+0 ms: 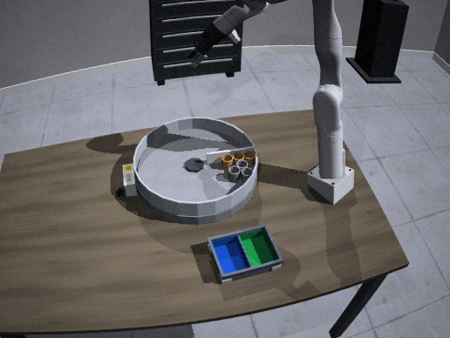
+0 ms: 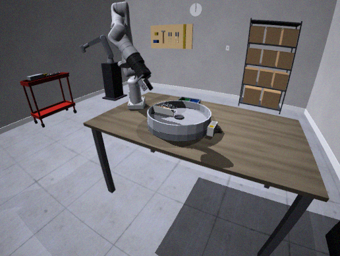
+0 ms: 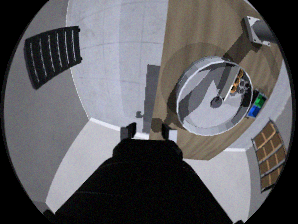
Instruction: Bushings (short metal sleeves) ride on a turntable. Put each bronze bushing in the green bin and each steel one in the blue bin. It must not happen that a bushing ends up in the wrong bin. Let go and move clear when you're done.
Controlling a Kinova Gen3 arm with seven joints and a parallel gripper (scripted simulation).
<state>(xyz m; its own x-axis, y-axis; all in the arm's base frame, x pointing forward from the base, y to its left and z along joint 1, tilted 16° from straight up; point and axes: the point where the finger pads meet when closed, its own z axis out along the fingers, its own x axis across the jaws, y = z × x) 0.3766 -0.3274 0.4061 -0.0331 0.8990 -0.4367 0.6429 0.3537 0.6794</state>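
A round grey turntable [image 1: 195,167] with a raised rim sits on the wooden table. Three bronze bushings [image 1: 237,158] stand in a row at its right side, against a short white bar. Three steel bushings [image 1: 240,170] stand just in front of them. A grey tray near the table's front edge holds the blue bin [image 1: 228,255] on the left and the green bin [image 1: 259,246] on the right. Both bins look empty. My gripper [image 1: 195,57] is open and empty, high above the table's far edge, well away from the bushings. It also shows in the exterior view [image 2: 146,84].
A small white box [image 1: 129,173] with a yellow label sits against the turntable's left side. The arm's base [image 1: 330,183] stands on the table at the right. A black drawer cabinet [image 1: 196,37] stands on the floor behind the table.
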